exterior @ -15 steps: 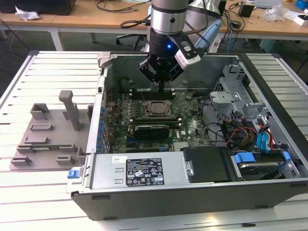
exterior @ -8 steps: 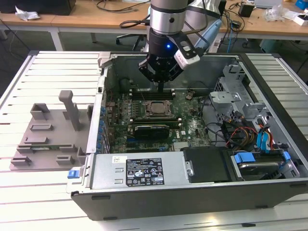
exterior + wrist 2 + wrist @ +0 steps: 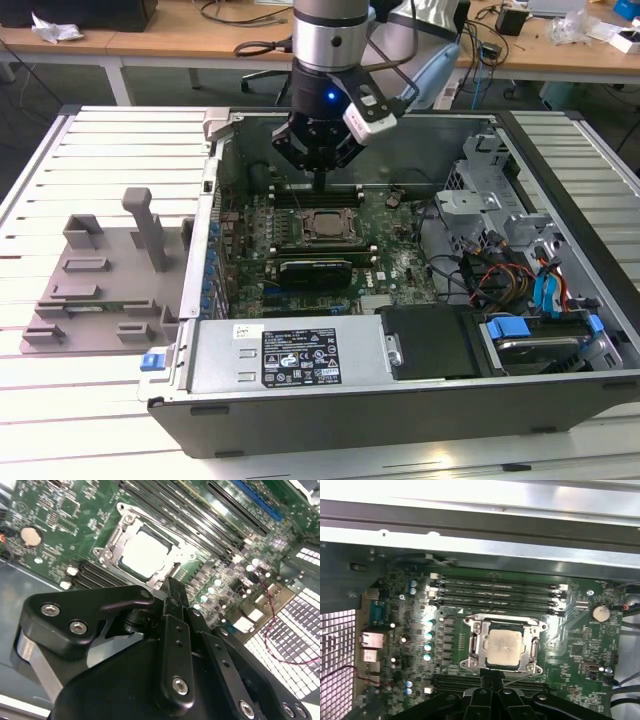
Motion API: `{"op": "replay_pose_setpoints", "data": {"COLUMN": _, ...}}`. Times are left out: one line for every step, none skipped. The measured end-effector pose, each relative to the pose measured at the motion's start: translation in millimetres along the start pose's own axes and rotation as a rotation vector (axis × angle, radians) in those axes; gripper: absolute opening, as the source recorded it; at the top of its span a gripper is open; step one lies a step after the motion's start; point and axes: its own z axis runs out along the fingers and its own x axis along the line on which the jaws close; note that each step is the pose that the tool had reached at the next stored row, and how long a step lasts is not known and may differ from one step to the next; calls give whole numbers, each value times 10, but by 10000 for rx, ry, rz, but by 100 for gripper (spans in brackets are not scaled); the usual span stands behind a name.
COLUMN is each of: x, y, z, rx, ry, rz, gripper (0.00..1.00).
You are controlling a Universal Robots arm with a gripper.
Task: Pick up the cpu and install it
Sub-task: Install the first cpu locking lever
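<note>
The cpu (image 3: 325,224) lies flat in the motherboard socket inside the open computer case, with its silvery top plate facing up. Both wrist views show it seated inside the metal socket frame (image 3: 472,647), the cpu (image 3: 503,646) pale and square, cpu (image 3: 145,555) framed by the bracket. My gripper (image 3: 320,183) hangs just above the socket's far edge, fingers pressed together with nothing between them. The tips of the gripper (image 3: 172,585) end beside the socket frame, and the gripper (image 3: 493,673) stands just off the frame's edge.
A grey plastic fixture tray (image 3: 100,280) sits on the slatted table at the exterior view's left. The case wall (image 3: 300,400) fronts the board. Memory slots (image 3: 495,592) run beside the socket. Drive cages and cables (image 3: 520,270) crowd the exterior view's right.
</note>
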Motion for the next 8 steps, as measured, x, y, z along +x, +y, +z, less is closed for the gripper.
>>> {"op": "replay_pose_setpoints", "data": {"x": 36, "y": 3, "z": 0, "rx": 1, "ry": 1, "rz": 1, "gripper": 11}}
{"op": "replay_pose_setpoints", "data": {"x": 60, "y": 5, "z": 0, "rx": 0, "ry": 0, "rz": -1, "gripper": 11}}
{"op": "replay_pose_setpoints", "data": {"x": 78, "y": 6, "z": 0, "rx": 0, "ry": 1, "rz": -2, "gripper": 11}}
{"op": "replay_pose_setpoints", "data": {"x": 100, "y": 8, "z": 0, "rx": 0, "ry": 1, "rz": -1, "gripper": 11}}
{"op": "replay_pose_setpoints", "data": {"x": 122, "y": 10, "z": 0, "rx": 1, "ry": 1, "rz": 0, "gripper": 11}}
{"op": "replay_pose_setpoints", "data": {"x": 142, "y": 12, "z": 0, "rx": 0, "ry": 0, "rz": 1, "gripper": 11}}
{"op": "replay_pose_setpoints", "data": {"x": 161, "y": 13, "z": 1, "rx": 0, "ry": 1, "rz": 0, "gripper": 11}}
{"op": "replay_pose_setpoints", "data": {"x": 181, "y": 15, "z": 1, "rx": 0, "ry": 0, "rz": -1, "gripper": 11}}
